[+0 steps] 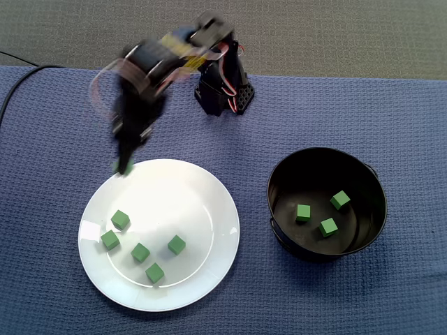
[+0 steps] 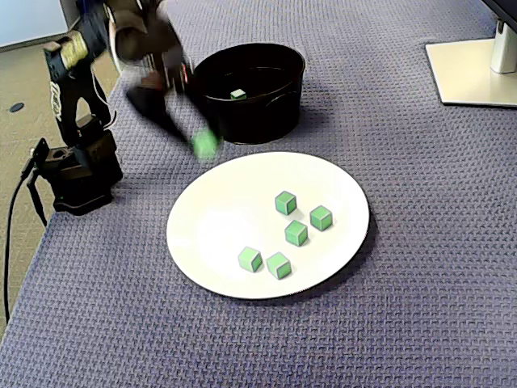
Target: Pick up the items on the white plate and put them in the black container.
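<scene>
Several green cubes [image 1: 140,252] [image 2: 296,233] lie in a cluster on the white plate [image 1: 181,195] [image 2: 226,218]. The black container [image 1: 377,209] [image 2: 258,121] holds three green cubes [image 1: 327,227]; only one [image 2: 237,94] shows in the lower-angle fixed view. My gripper [image 1: 123,165] [image 2: 200,142] is motion-blurred and hangs over the plate's edge nearest the arm base. A green cube [image 2: 205,145] sits at its tips, and the fingers look shut on it.
The arm's black base [image 1: 223,94] [image 2: 77,170] stands on the blue woven cloth beyond the plate. A black cable [image 1: 14,84] [image 2: 12,234] trails off the base side. A white stand foot [image 2: 477,69] sits at one far corner.
</scene>
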